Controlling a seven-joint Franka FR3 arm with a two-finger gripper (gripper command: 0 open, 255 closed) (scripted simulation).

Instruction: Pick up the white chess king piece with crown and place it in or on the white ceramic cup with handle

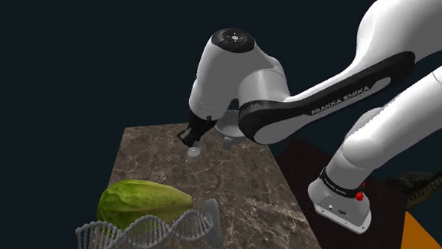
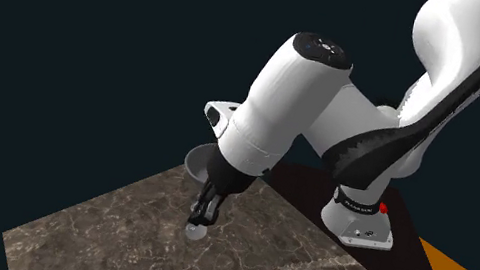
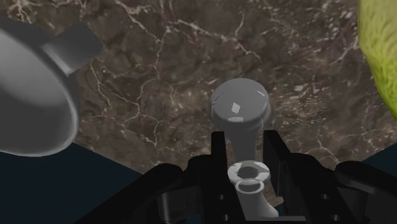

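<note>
"FRANKA EMIKA" in white lettering, on the arm's dark band [image 1: 337,101]

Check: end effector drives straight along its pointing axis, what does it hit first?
Likely the bare marble tabletop, via the base of the clasped chess king; the cup sits off that line. Depth unclear.

Chess king [image 3: 238,109]: pale grey-white, glossy. It is clasped between the two fingers of the tool [image 3: 245,149], with the rounded base turned down toward the marbled worktop [image 3: 159,76] and the narrow crowned end set back between the fingers. Contact with the worktop cannot be judged.

Cup [image 3: 32,95]: plain grey-white, wide-mouthed, with a stubby handle [image 3: 73,48]. It is seen at the worktop's edge, to one side of the piece and apart from it.
</note>
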